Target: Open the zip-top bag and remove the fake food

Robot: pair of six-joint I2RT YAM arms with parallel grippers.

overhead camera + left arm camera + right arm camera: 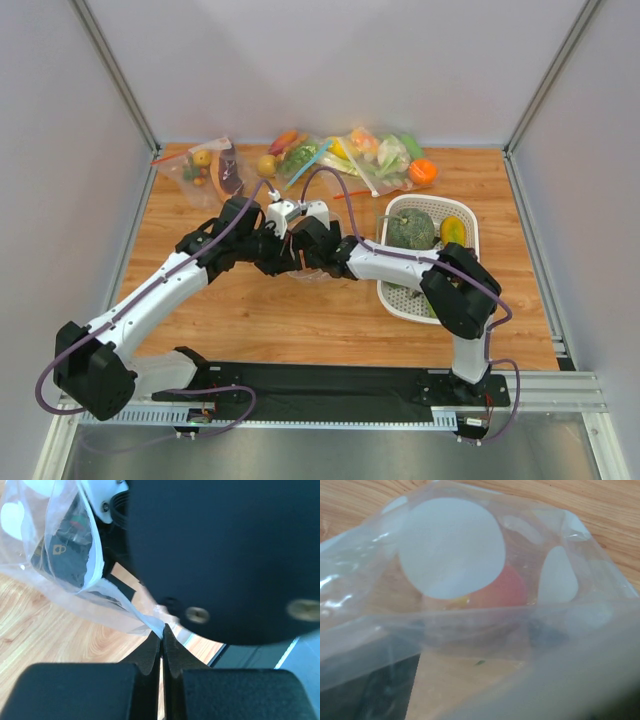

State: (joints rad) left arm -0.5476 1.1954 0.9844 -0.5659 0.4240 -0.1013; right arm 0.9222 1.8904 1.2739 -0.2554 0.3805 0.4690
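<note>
That zip-top bag (451, 550) is thin floppy film, light and slippery, so I'd pinch it at the mouth rim, never the belly. It's just left of the white basket (428, 199), peach (507, 587) inside. Left gripper (161, 642) is clamped tight on the bag's edge, arm stretched toward the basket. Right gripper (300, 252) reaches away from the basket, nosed at the bag's mouth; can't tell its jaws

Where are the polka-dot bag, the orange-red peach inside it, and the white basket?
polka-dot bag (451, 550), right wrist view, on a large white dot.
orange-red peach (506, 587), right wrist view, on its side, seen through the plastic.
white basket (398, 296), top external view, on its near-left lattice.
</note>
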